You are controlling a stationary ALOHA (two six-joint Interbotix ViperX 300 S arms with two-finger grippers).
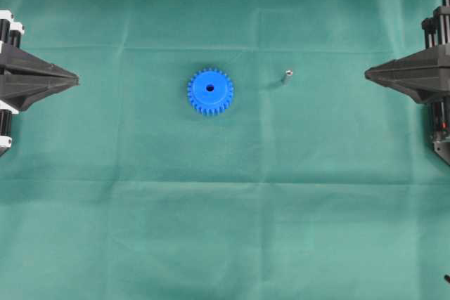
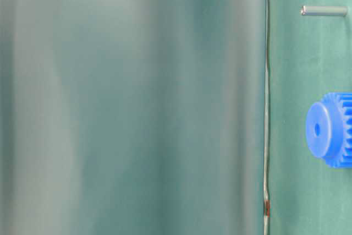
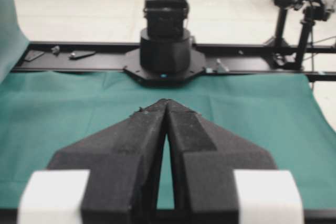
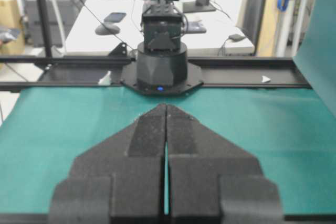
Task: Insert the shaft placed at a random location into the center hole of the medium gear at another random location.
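The medium gear [image 1: 210,92] lies flat on the green cloth near the middle, its center hole [image 1: 210,88] dark and uncovered. The shaft [image 1: 287,75], a tiny silvery pin, stands to the gear's right, apart from it. In the table-level view the shaft [image 2: 324,10] and the gear [image 2: 331,130] show at the right edge, turned sideways. My left gripper [image 1: 76,80] rests shut at the left edge, tips touching [image 3: 166,101], holding nothing. My right gripper [image 1: 367,72] sits shut at the right edge, its tips pressed together [image 4: 166,105], with nothing between them. Neither wrist view shows the gear or the shaft.
The green cloth [image 1: 225,230] covers the whole table. The opposite arm's black base [image 3: 165,51] stands at the far edge in the left wrist view, and the other base [image 4: 161,64] in the right wrist view. A blurred green surface [image 2: 132,103] fills most of the table-level view.
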